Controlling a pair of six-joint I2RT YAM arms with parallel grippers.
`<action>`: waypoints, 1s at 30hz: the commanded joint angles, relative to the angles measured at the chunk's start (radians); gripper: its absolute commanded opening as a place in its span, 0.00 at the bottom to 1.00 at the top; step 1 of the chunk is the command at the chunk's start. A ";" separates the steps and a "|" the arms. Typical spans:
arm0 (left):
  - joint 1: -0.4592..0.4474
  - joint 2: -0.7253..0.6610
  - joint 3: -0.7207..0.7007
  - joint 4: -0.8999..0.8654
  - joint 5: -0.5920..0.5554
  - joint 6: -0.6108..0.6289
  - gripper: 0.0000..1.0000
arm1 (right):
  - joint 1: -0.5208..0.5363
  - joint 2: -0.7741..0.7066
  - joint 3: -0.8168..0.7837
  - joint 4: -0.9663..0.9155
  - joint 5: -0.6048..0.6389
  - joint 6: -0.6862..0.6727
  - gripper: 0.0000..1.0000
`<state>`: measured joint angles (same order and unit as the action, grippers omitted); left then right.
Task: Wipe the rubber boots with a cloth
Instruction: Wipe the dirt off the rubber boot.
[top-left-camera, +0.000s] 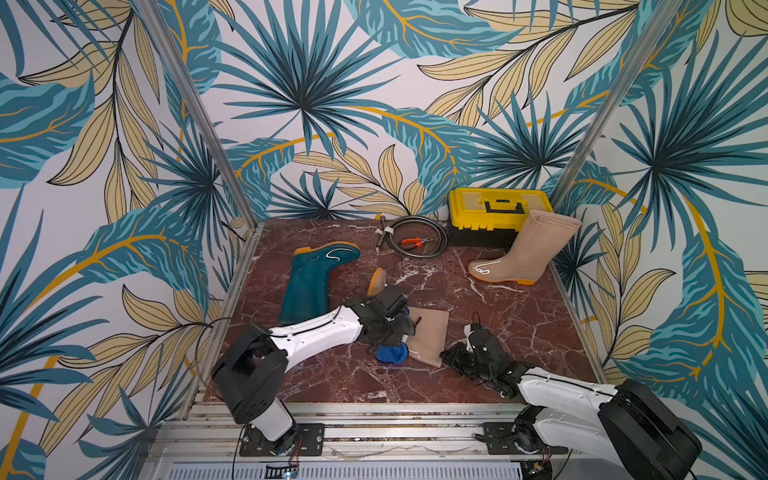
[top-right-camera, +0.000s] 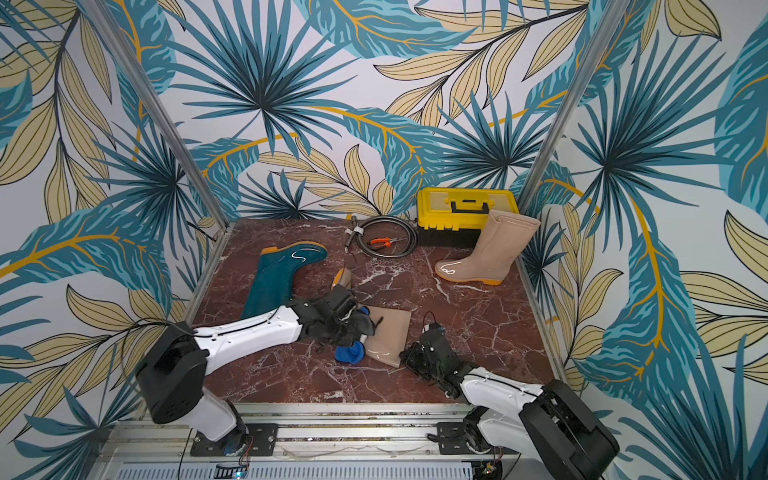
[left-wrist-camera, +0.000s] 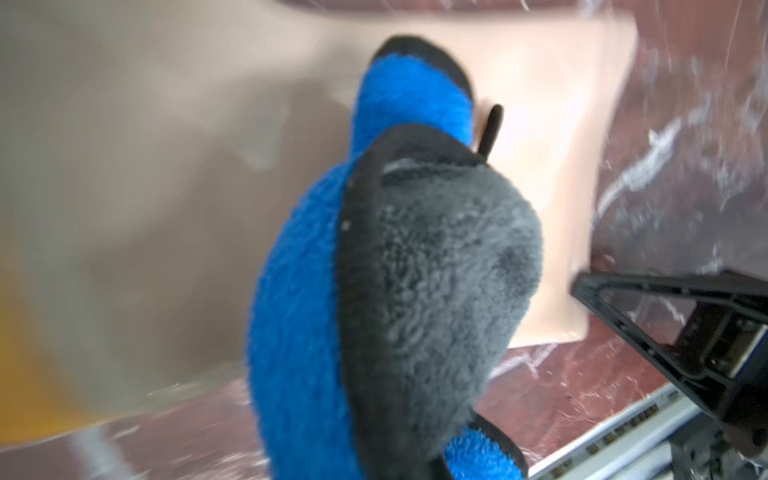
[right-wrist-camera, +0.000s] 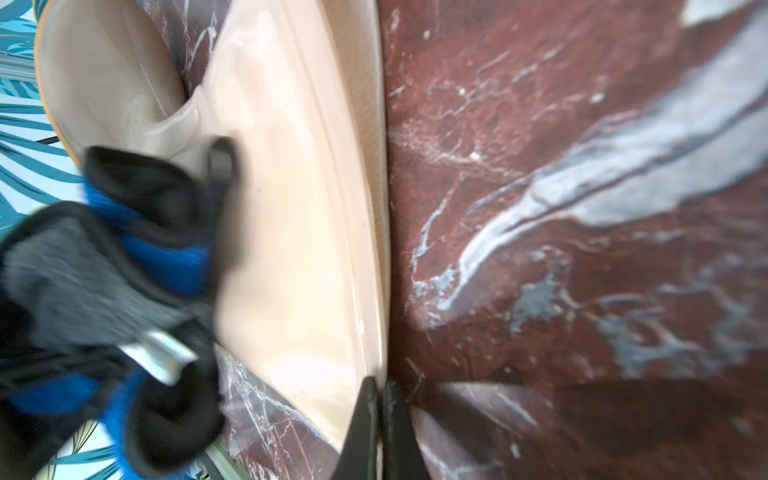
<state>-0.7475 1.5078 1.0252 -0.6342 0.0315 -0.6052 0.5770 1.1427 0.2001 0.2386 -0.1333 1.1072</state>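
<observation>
Of the rubber boots, a dark teal one (top-left-camera: 309, 282) lies on its side at the left. A beige one (top-left-camera: 528, 249) stands upright at the back right. Another beige boot (top-left-camera: 432, 328) lies flat in the middle, its orange sole (top-left-camera: 376, 282) pointing away. My left gripper (top-left-camera: 395, 330) is shut on the cloth (top-left-camera: 392, 355), blue on one face and grey on the other, pressed against this boot's shaft (left-wrist-camera: 561, 166); the cloth (left-wrist-camera: 316, 291) hides the fingers. My right gripper (right-wrist-camera: 380, 388) is shut on the rim of the same shaft (right-wrist-camera: 291, 208).
A yellow toolbox (top-left-camera: 496, 212) stands at the back right behind the upright boot. A coiled grey cable (top-left-camera: 440, 239) with orange pliers (top-left-camera: 411, 242) inside lies beside it. An aluminium rail (top-left-camera: 374, 415) runs along the front edge, and metal posts rise at the back corners.
</observation>
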 joint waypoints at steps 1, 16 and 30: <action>0.060 -0.125 -0.056 -0.042 -0.053 0.036 0.00 | -0.003 0.009 -0.030 -0.135 0.058 -0.001 0.00; -0.317 0.294 0.248 0.093 0.030 -0.093 0.00 | -0.004 0.040 -0.014 -0.121 0.041 0.011 0.00; 0.023 -0.089 -0.055 -0.032 -0.064 0.047 0.00 | -0.003 -0.050 -0.041 -0.194 0.081 0.019 0.00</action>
<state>-0.7631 1.5074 1.0042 -0.6109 0.0132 -0.6044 0.5774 1.0935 0.2031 0.1791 -0.1143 1.1130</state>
